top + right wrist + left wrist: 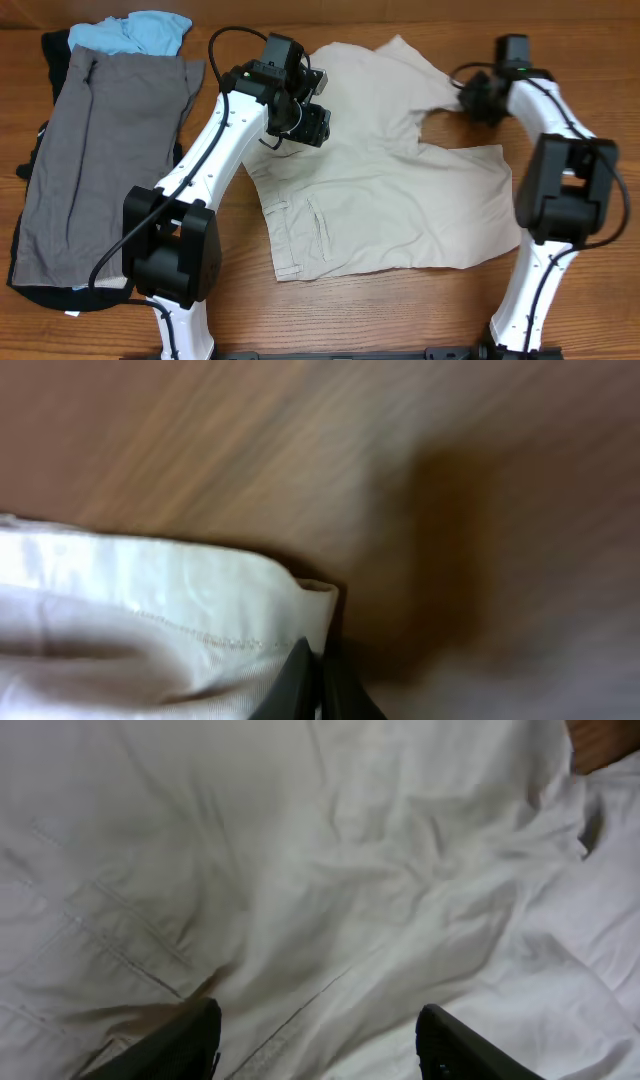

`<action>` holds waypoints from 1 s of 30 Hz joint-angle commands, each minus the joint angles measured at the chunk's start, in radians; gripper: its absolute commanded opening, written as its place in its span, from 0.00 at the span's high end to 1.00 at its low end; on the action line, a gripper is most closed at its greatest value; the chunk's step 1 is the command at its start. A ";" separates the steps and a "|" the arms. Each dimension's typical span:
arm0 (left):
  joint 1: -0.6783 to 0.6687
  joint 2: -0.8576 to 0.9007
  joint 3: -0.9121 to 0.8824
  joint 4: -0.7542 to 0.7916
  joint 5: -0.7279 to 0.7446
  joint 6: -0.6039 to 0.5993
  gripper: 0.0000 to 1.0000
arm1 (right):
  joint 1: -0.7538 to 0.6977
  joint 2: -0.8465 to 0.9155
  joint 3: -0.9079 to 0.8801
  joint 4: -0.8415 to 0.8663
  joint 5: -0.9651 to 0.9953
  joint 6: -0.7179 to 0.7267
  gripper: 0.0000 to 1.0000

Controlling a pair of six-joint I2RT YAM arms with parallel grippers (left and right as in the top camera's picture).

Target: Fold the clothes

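On the tabletop (400, 310), seen from overhead, the beige shorts (380, 190) lie spread between my two arms. The left tool (310, 120) hovers over their waistband end, and the right tool (472, 95) sits at a leg's corner. Grey shorts (100, 160) and a light-blue garment (140, 30) lie well outward of the left tool.

Left wrist: the fingers (190, 1040) stand apart above wrinkled cloth, gripping nothing.

Right wrist: the tool's tips are pressed together, pinching the stitched hem (150, 610) at its corner, with bare wood beyond.

Cream shorts (390, 200), grey shorts (95, 160) and light-blue garment (140, 32) are plain; table (590, 40) wood-grain brown.
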 commanded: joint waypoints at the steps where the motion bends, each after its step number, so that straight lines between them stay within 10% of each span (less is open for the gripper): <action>1: -0.003 0.019 -0.007 -0.003 -0.006 0.004 0.34 | -0.100 -0.098 -0.002 -0.057 0.040 -0.214 0.96; 6: -0.003 0.019 -0.007 -0.002 -0.006 0.005 0.34 | -0.153 -0.102 -0.002 -0.164 0.164 -0.380 0.90; 10: -0.003 0.019 -0.007 -0.003 -0.006 0.005 0.34 | -0.153 -0.105 -0.002 -0.203 0.197 -0.379 0.38; 30: -0.003 0.019 -0.007 -0.003 -0.006 0.023 0.30 | 0.052 -0.068 0.151 0.210 -0.032 -0.486 0.27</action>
